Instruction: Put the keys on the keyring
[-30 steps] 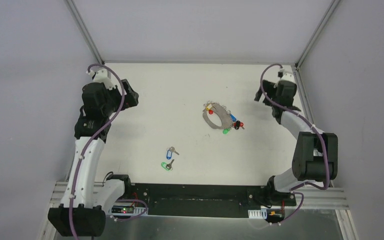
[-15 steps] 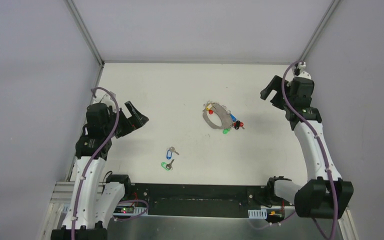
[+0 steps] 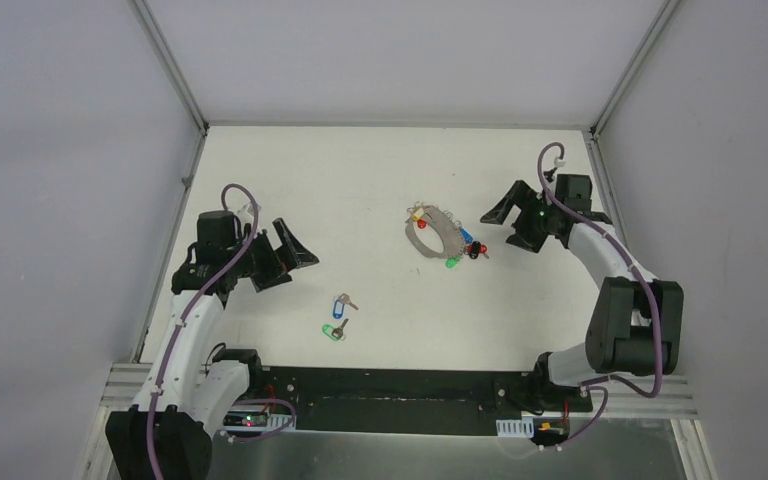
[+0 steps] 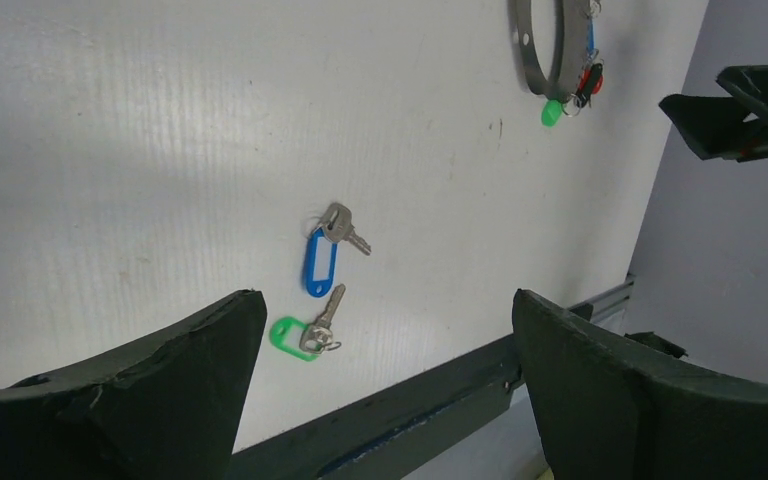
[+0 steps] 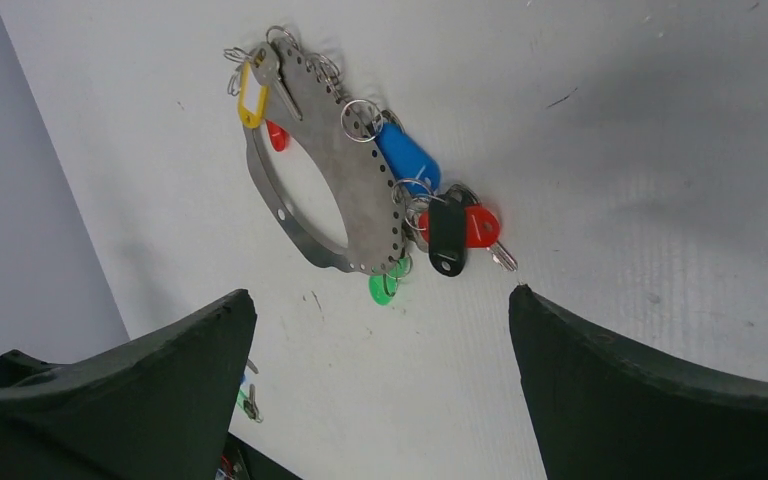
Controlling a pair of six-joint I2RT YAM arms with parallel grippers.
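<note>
a robot lab test cell. plain grey panels (image 3: pixel 380 60) and aluminium posts (image 3: pixel 168 60) box in a white table (image 3: pixel 360 170) at the frame's centre.

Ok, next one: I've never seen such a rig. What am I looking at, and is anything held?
Two robot arms stand at the near edge of a white table. The wide picture looks down from above; the other two come from a camera on each wrist, with that arm's dark claw fingers at the bottom. The left claw and right claw are open, holding nothing. On the table lie a small blue-tagged metal key, a green-tagged key, and a large grey metal keyring carrying several coloured-tagged keys.
</note>
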